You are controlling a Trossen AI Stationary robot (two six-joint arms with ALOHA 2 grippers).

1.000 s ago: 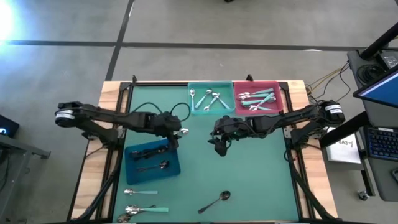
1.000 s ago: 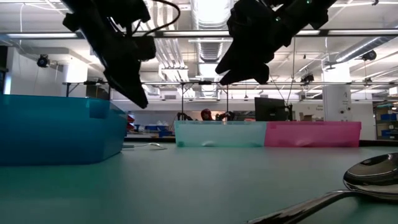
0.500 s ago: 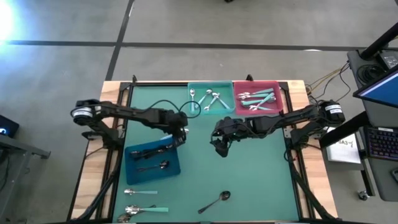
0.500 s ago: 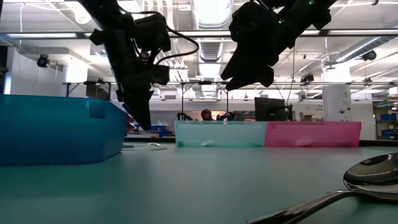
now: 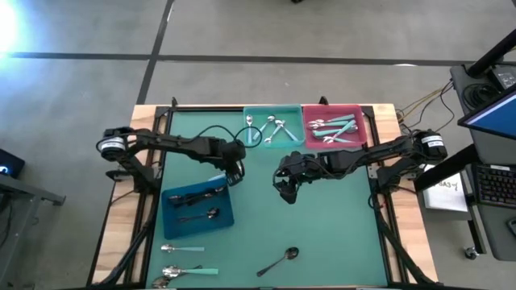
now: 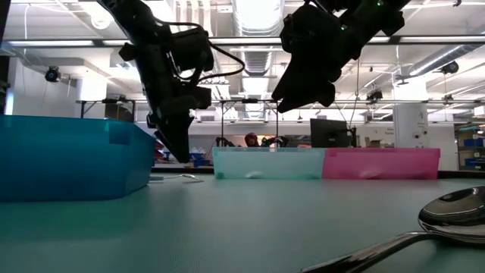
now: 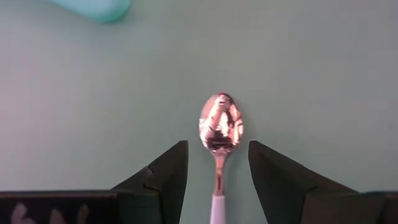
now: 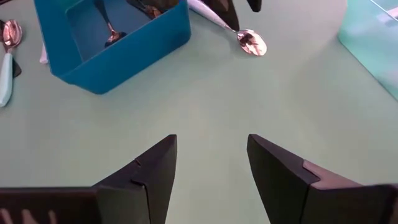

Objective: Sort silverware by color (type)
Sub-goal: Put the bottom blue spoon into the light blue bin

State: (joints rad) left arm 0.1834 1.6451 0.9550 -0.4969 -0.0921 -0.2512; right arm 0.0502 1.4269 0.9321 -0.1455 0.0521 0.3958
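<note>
A spoon (image 7: 221, 124) with a shiny bowl and a pale handle lies flat on the green table just off the blue bin's (image 5: 169, 221) far right corner. My left gripper (image 7: 217, 144) hangs open over it, pointing steeply down, one finger on either side of the spoon's neck and above the table (image 6: 182, 155). My right gripper (image 5: 284, 192) hangs open over the table's middle with nothing between its fingers (image 8: 211, 140). The blue bin holds dark spoons, the teal bin (image 5: 274, 145) silver ones, and the pink bin (image 5: 361, 113) teal-handled ones.
A dark spoon (image 5: 280, 260) lies near the front edge, right of the middle. More spoons (image 5: 181, 249) (image 5: 189, 271) lie at the front left. The teal and pink bins stand side by side at the far edge. Open green table lies between the two grippers.
My left gripper has gone down and a little toward the table's right, tipping more steeply downward, and now stands over the spoon beside the blue bin. My right gripper has kept its place.
</note>
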